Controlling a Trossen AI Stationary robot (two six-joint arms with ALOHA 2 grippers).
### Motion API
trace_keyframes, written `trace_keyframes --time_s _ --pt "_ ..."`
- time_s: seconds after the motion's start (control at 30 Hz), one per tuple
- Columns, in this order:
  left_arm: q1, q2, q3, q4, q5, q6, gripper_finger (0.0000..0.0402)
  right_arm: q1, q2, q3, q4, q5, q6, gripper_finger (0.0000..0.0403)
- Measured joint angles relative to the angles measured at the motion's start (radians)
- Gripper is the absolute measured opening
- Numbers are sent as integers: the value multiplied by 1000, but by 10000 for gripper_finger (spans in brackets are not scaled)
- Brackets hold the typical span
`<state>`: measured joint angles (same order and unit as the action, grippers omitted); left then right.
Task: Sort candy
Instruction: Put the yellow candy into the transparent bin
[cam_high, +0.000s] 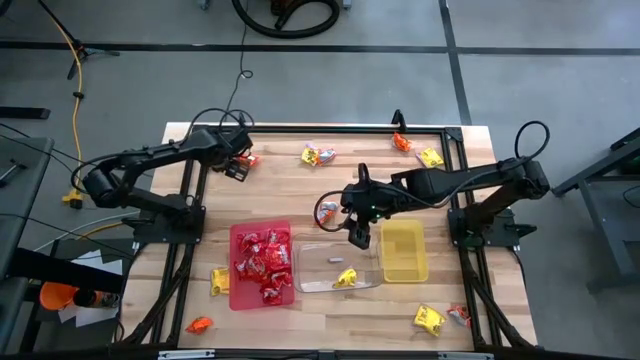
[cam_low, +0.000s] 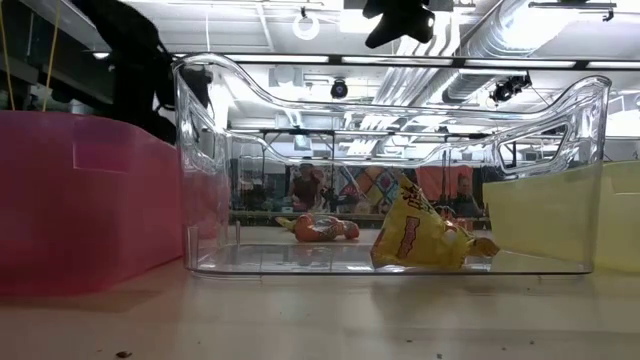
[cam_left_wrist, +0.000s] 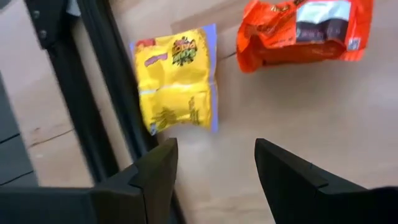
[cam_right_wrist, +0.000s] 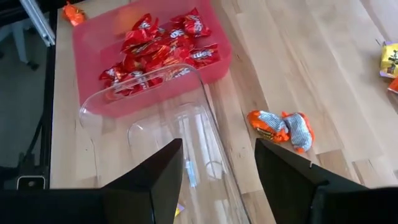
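High view: two dark arms reach over a wooden bench (cam_high: 330, 190) strewn with candy. Three trays sit side by side near the front: a red tray (cam_high: 236, 296) heaped with red candy packets (cam_high: 262, 262), a clear tray (cam_high: 318, 262) holding one yellow packet (cam_high: 346, 277), and a yellow tray (cam_high: 402, 250) with nothing seen inside. The right end effector (cam_high: 361, 234) hangs over the clear tray's far end, fingers parted and gripping nothing; the right wrist view shows an orange packet (cam_right_wrist: 281, 127) lying on the bench beside that tray. The left end effector (cam_high: 238, 166) hovers near the bench's far left corner, its fingers (cam_left_wrist: 155, 171) partly open and empty above a yellow packet (cam_left_wrist: 177, 78) and an orange packet (cam_left_wrist: 301, 28). Loose candy lies scattered elsewhere: a yellow-and-red pair (cam_high: 318, 154) near the far edge, orange and yellow pieces (cam_high: 418, 150) toward the far right corner, and more at the front corners.
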<state>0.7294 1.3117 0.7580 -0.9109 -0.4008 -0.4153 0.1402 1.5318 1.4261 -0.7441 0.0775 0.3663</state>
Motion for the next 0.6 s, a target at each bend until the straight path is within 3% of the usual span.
trace_keyframes --time_s 0.3,0.6 --pt "36 106 -26 80 -19 78 202 0 0 0 0 2 18 195" --pt "38 289 -26 157 -138 79 202 0 0 -1 0 45 52 195"
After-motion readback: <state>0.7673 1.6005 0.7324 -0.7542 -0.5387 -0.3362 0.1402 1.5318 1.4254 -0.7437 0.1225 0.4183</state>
